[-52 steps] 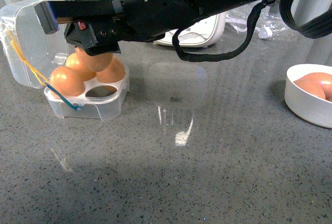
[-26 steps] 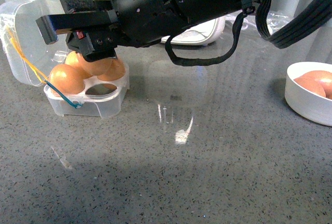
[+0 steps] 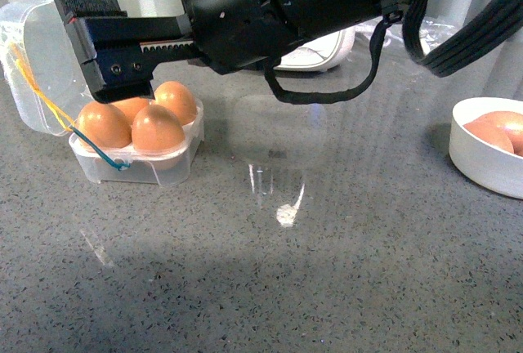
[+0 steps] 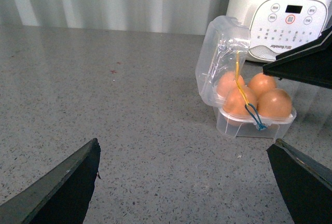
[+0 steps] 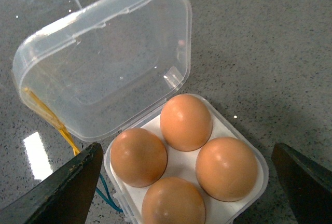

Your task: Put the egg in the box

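The box [image 3: 176, 169] stands open at the left of the grey counter, its clear lid [image 3: 37, 59] tipped back, with yellow and blue-green bands at its near left corner. Its four cells each hold a brown egg. The egg [image 3: 158, 130] sits in the near right cell. My right gripper [image 3: 102, 59] hangs open and empty just above the box. In the right wrist view it [image 5: 187, 182] spans the tray, with the egg [image 5: 174, 200] lowest. My left gripper [image 4: 189, 182] is open and empty over bare counter, well short of the box [image 4: 228, 125].
A round white bowl [image 3: 482, 169] with more brown eggs [image 3: 490, 132] stands at the right edge. A white rice cooker [image 3: 319, 51] stands behind, partly hidden by my right arm. It also shows in the left wrist view [image 4: 285, 22].
The egg held over the box has gone down into the near right cell. My right gripper has let go of it and risen a little.
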